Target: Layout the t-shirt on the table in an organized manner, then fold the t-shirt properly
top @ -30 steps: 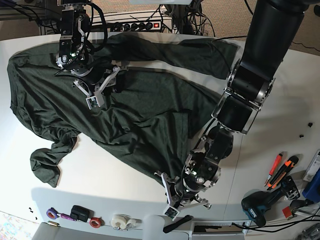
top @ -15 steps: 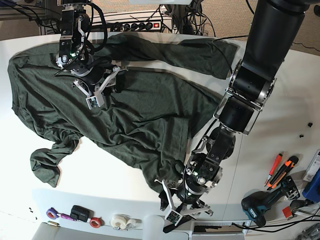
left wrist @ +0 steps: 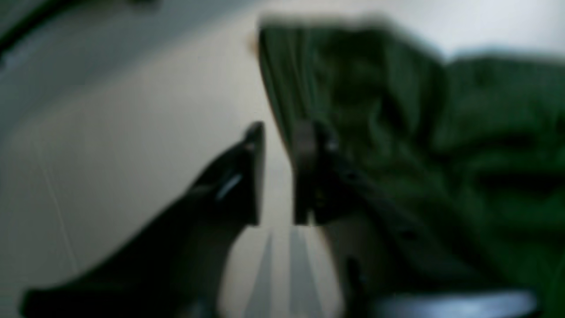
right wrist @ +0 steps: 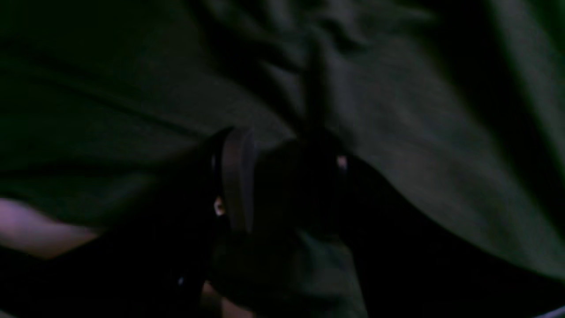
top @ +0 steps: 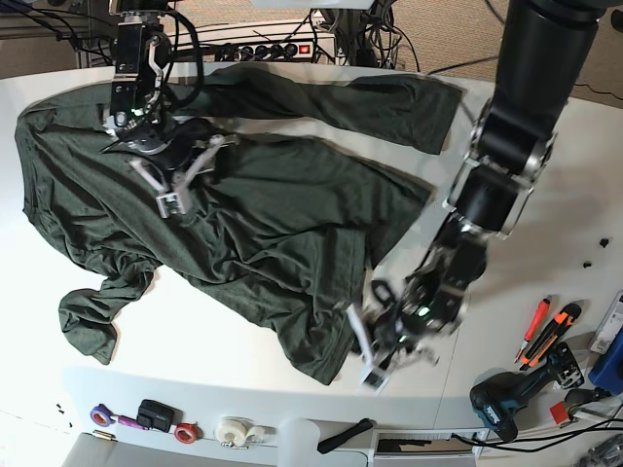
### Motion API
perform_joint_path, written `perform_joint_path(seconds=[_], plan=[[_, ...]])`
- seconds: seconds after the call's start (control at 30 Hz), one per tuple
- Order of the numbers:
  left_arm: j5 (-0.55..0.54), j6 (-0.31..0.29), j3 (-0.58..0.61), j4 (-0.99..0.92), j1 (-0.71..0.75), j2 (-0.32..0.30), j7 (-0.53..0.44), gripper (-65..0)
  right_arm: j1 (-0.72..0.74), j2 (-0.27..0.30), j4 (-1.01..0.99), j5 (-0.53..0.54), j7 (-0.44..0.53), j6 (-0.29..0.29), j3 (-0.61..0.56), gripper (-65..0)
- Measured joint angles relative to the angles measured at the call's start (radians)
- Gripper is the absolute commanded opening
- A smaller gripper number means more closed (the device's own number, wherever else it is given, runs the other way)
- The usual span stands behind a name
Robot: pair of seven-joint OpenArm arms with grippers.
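The dark green t-shirt (top: 282, 214) lies spread and wrinkled across the white table (top: 214, 331), one sleeve trailing at the lower left. My left gripper (top: 368, 352) hovers just right of the shirt's lower hem corner. In the left wrist view it (left wrist: 280, 132) stands open by a narrow gap, bare table showing between its fingers and the t-shirt (left wrist: 441, 132) edge beside the right one. My right gripper (top: 180, 180) hovers above the shirt's upper left part. The right wrist view is dark, with bunched t-shirt (right wrist: 419, 132) fabric below the part-open, empty jaws of that gripper (right wrist: 289, 150) and folds running across it.
Tape rolls (top: 234, 431) and small items line the table's near edge. A cordless drill (top: 506, 404) and orange cutters (top: 545, 331) lie at the right. A power strip (top: 273, 49) with cables sits beyond the far edge.
My left gripper let go of the lower hem corner, which now lies on the table, and moved up and to the right. My right gripper shifted slightly left.
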Motion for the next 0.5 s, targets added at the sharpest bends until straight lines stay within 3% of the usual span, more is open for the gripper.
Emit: perform_joint_path(seconds=[0.07,0.2,0.27,0.37,0.5], plan=[[-0.011,-0.052,0.000,0.006,0.033,-0.037,-0.014,-64.7,0.008,0.003,0.087,0.027,0.011,0.000,0.016,-42.7],[-0.142,-0.124,-0.068,0.075,0.104,-0.121,-0.004,-65.0,0.059,0.000,0.203,0.053,0.091,0.011,0.021,-42.7],[-0.220,-0.240,-0.154,0.116,0.127,-0.143,0.057,-65.0,0.078,-0.005,0.187,0.050,0.101,0.010,0.021,-42.7],[-0.406,-0.489,-0.285,0.172,0.156,-0.142,0.216,-65.0,0.130,-0.047,0.121,0.045,0.138,0.010,0.023,-42.7],[-0.551,-0.461,-0.367,0.185,0.190,-0.149,0.445,-65.0,0.275,-0.100,-0.071,0.050,0.192,0.013,0.022,-45.6]])
